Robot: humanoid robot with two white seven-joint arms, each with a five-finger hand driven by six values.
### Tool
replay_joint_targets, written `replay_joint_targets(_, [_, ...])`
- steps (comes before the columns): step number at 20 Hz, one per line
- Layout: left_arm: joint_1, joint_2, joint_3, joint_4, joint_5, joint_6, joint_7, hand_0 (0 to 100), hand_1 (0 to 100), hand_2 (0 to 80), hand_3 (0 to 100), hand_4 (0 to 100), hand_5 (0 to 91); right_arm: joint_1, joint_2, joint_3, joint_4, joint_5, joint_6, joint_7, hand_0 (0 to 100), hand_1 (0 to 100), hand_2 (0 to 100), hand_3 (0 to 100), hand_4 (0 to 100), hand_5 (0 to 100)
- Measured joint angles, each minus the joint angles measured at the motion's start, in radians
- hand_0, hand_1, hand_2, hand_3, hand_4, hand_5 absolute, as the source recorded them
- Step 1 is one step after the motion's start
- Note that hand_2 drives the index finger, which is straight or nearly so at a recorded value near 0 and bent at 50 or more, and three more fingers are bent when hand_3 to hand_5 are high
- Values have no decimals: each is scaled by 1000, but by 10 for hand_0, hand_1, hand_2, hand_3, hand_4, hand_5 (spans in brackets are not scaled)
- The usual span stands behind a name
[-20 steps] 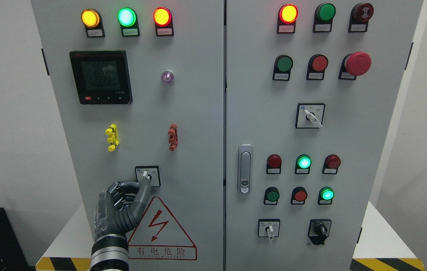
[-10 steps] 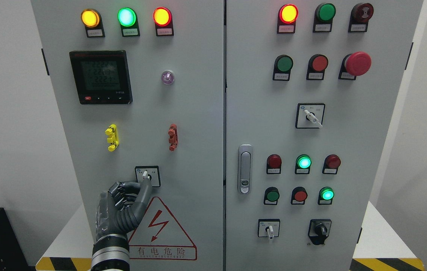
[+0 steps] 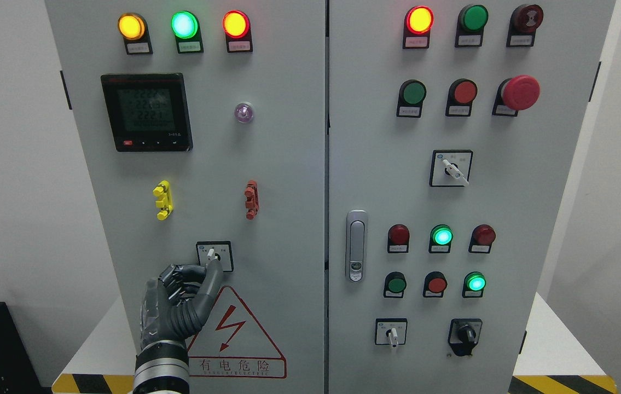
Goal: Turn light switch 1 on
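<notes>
A small rotary switch with a white lever sits in a black-framed plate low on the left cabinet door. The lever points up and slightly left. My left hand comes up from the bottom left, just below the switch. Its thumb is stretched out with the tip touching the bottom of the lever, and the other fingers are curled. The hand holds nothing. My right hand is out of view.
A red-bordered warning triangle is right of the hand. Yellow and red clips sit above the switch. A meter, lit lamps, a door handle and further switches and buttons cover both doors.
My left hand has slipped a little down and right, with the thumb tip still at the switch lever. The lever has not visibly turned.
</notes>
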Motion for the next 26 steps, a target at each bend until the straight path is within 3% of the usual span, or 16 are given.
replay_joint_targets(26, [-17, -1, -4, 10, -5, 32, -1, 245, 662, 582, 699, 733, 588, 0, 0, 0, 0, 0, 0, 0, 302, 0, 0, 0, 0, 0])
